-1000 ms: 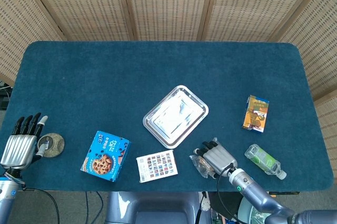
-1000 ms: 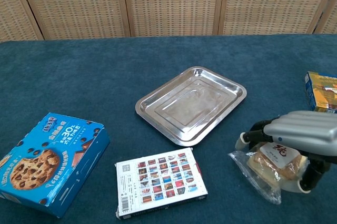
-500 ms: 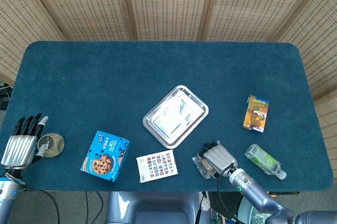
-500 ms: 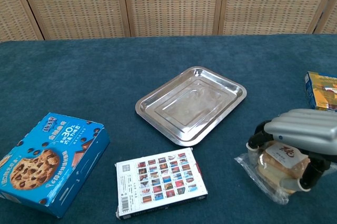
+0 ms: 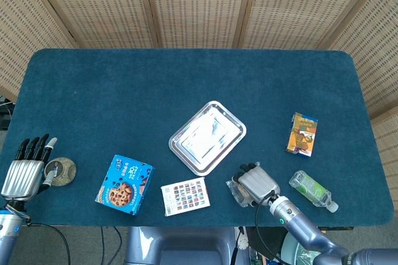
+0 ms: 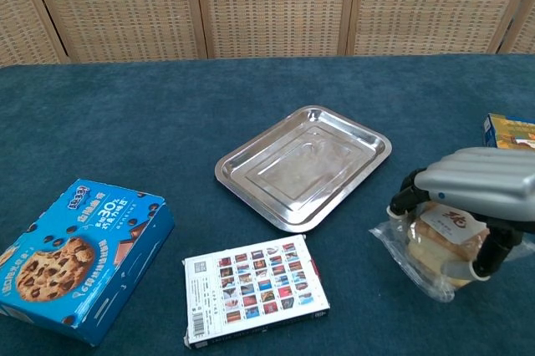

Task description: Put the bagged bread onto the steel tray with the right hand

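Note:
The bagged bread (image 6: 433,253) is a clear bag with a round bun and a white label, near the table's front right. My right hand (image 6: 472,205) grips it from above, fingers curled round the bun; the same hand (image 5: 255,183) covers most of the bag (image 5: 236,191) in the head view. The steel tray (image 6: 251,164) lies bare at the table's middle, left of and beyond the bread; it shows as tray (image 5: 186,133) from above. My left hand (image 5: 26,168) hovers at the far left front, fingers straight and apart, holding nothing.
A blue cookie box (image 6: 79,256) and a picture-card box (image 6: 255,289) lie front left of the tray. A round tin (image 5: 61,170) sits beside my left hand. An orange carton (image 5: 302,133) and a green-labelled bottle (image 5: 313,190) lie right of the bread.
My right hand has closed tighter on the bagged bread and lifted it slightly, shifting a little toward the tray. The left hand has stayed put.

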